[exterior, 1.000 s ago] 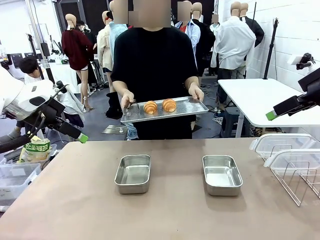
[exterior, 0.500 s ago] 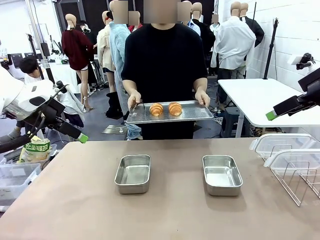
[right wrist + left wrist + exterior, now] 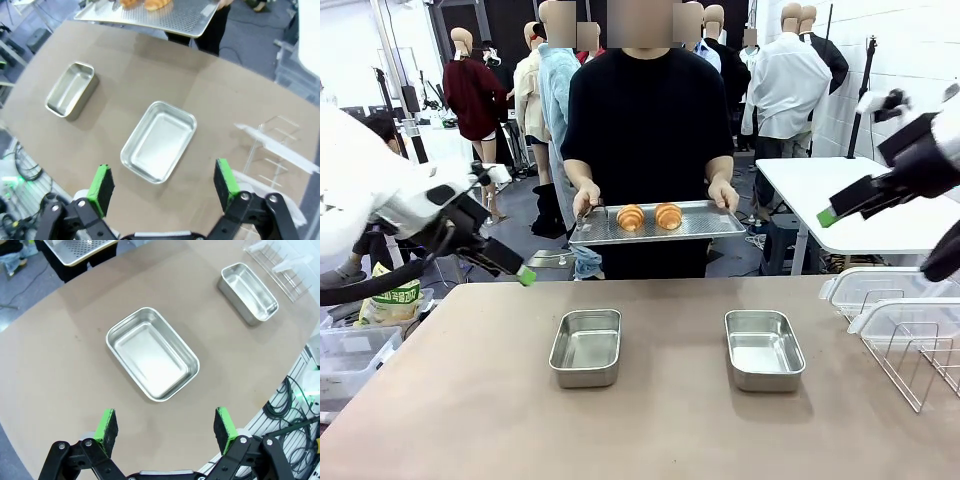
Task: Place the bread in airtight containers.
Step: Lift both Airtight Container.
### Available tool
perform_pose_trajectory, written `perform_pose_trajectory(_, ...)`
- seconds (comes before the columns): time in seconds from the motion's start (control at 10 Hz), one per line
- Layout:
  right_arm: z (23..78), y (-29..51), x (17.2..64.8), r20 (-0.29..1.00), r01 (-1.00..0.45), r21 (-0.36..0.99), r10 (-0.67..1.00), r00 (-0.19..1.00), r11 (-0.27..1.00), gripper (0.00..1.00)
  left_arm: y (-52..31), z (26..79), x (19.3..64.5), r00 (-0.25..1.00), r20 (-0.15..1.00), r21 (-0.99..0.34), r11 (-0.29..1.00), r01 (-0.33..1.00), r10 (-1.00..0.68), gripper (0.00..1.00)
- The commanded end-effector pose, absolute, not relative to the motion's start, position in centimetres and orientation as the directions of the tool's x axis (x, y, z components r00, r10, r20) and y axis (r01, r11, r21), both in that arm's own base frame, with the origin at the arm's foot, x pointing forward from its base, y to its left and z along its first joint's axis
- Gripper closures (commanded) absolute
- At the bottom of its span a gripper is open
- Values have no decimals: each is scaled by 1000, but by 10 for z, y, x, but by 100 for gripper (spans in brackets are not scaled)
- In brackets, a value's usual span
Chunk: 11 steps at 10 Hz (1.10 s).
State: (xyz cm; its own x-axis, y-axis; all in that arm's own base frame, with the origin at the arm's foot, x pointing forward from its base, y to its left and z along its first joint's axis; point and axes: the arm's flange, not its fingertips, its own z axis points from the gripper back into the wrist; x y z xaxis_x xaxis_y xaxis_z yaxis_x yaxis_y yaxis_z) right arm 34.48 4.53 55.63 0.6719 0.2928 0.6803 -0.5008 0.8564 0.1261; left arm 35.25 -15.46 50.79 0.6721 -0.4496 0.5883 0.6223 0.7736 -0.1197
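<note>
left gripper [image 3: 166, 424] spread wide, nothing between the pads. It hangs above the near left part of the table [image 3: 650, 430], and its wrist cam looks down at the left tub [image 3: 586, 347]. right gripper [image 3: 162, 184] is also spread and empty, high over the right side, with the right tub [image 3: 763, 349] under it in its own wrist view. Each arm looks pre-staged over its own container, jaws wide enough to take a roll.

bread [image 3: 631, 217]: two croissant rolls side by side on the perforated tray [image 3: 705, 222]. The person's hands [image 3: 587, 198] hold the tray level by both ends, beyond the far table edge and well apart from either gripper. It reads as an offer, with the rolls up where an arm can reach in from the side.

Both tubs are empty and open, lids off. The clear lids [image 3: 880, 290] are parked at the right edge by the wire rack [image 3: 920, 360], out of the drop path.

Judgement: task not started, no roll in a tub. Next move needs a reach across to the tray and a soft pinch, since the crust is glossy and likely crushable. Risk: the tray is hand-held, so the target may drift.
</note>
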Motion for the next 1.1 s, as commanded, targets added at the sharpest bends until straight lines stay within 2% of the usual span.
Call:
perform_pose_trajectory(0.0, 538, 73, 375, 575, -417, 169, 254, 778, 893, 0, -170, 501, 364, 737, 562, -163, 823, 545, -377, 0)
perform_pose_trajectory(0.2, 513, 110, 399, 451, -375, 162, 269, 851, 913, 0, -182, 483, 374, 828, 457, -210, 865, 456, -325, 0)
perform_pose_trajectory(0.4, 489, 129, 413, 365, -314, 133, 248, 897, 940, 0, -190, 466, 386, 896, 332, -184, 912, 367, -294, 0)
perform_pose_trajectory(0.7, 455, 138, 422, 271, -222, 60, 198, 942, 973, 0, -208, 435, 415, 941, 222, -177, 939, 295, -254, 0)
perform_pose_trajectory(1.0, 410, 131, 428, 181, -165, 109, 143, 973, 980, 0, -221, 401, 432, 976, 112, -133, 970, 202, -188, 0)
